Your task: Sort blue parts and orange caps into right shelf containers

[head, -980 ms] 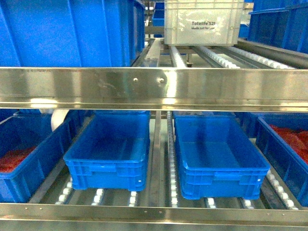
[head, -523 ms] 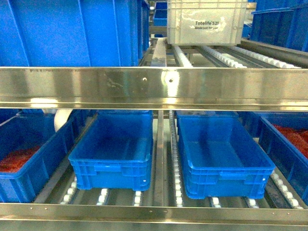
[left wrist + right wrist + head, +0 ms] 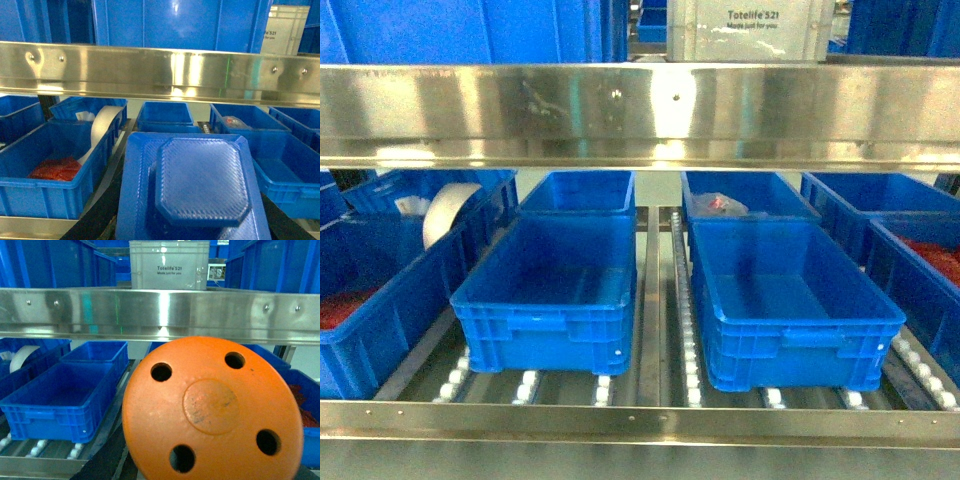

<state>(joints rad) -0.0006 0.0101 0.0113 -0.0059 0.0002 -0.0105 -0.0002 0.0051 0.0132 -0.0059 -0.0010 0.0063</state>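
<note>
A blue part [image 3: 200, 185], a flat tray shape with a raised textured octagonal face, fills the bottom of the left wrist view; my left gripper holds it, fingers hidden beneath. An orange cap [image 3: 212, 407], a round disc with several holes, fills the right wrist view, held by my right gripper, whose fingers are hidden behind it. Two empty right shelf containers sit side by side on the lower shelf: one [image 3: 545, 340] left of centre, the other [image 3: 795, 355] right of it. Neither gripper shows in the head view.
A steel shelf rail [image 3: 640, 115] crosses above the containers, another rail [image 3: 640, 425] below. Blue crates with red pieces stand at far left [image 3: 370, 320] and far right [image 3: 910, 290]. A white roll [image 3: 445, 212] leans at back left. A white tote [image 3: 750, 25] sits on the upper shelf.
The head view has shifted: the upper rail now sits higher in frame, the two empty containers look nearer, and the rear row of crates has come into view.
</note>
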